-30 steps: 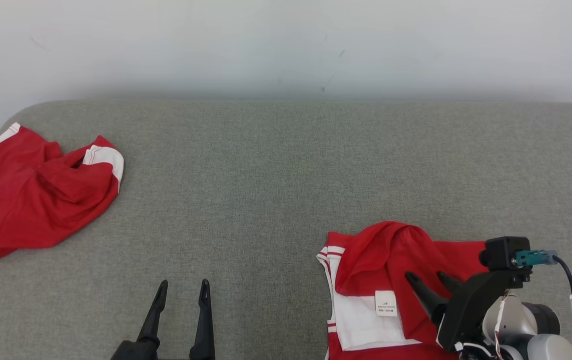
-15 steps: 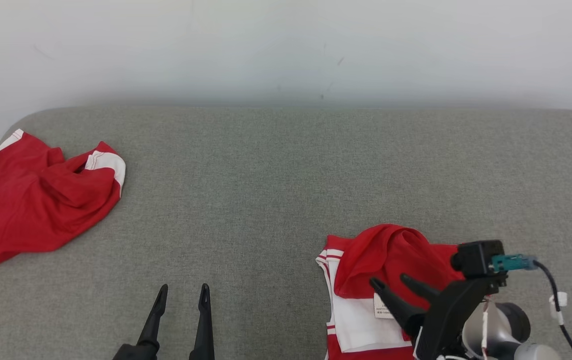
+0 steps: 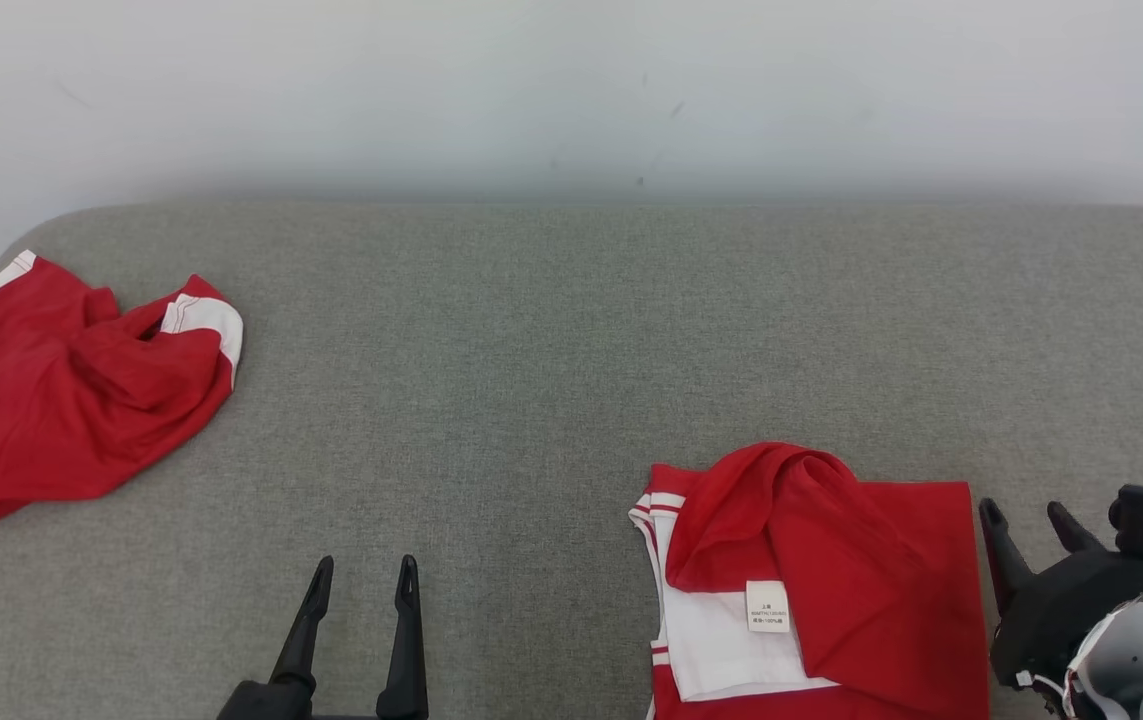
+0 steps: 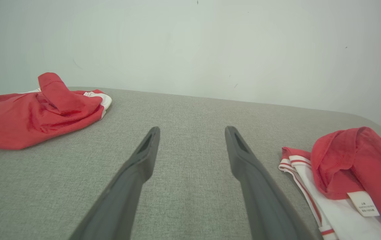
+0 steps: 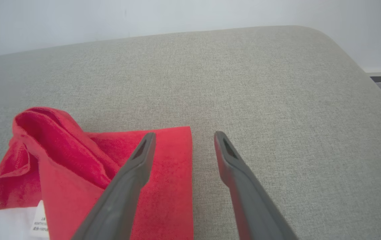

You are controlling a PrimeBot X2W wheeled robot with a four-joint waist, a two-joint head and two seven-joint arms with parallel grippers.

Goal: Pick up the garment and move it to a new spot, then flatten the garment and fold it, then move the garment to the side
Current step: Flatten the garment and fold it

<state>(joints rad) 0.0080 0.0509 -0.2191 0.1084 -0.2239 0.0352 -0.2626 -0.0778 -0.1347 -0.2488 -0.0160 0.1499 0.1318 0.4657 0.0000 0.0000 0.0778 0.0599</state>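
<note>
A red garment (image 3: 861,580) with white trim and a small white label lies folded at the front right of the grey padded surface, with a bunched fold at its far edge. It also shows in the left wrist view (image 4: 360,156) and the right wrist view (image 5: 73,166). My right gripper (image 3: 1024,512) stands open just right of its right edge. In the right wrist view the right gripper (image 5: 183,136) is empty, its left finger over the cloth's corner. My left gripper (image 3: 366,568) is open and empty at the front, left of the garment, and is seen again in the left wrist view (image 4: 192,131).
A second red and white garment (image 3: 61,400) lies crumpled at the far left edge, also in the left wrist view (image 4: 33,113). The grey padded surface (image 3: 571,350) stretches back to a pale wall. Its rounded right edge (image 5: 360,73) drops off to the floor.
My right gripper has drawn back to the right, from over the folded garment to beside its right edge. The garment stays put. The left gripper has not moved.
</note>
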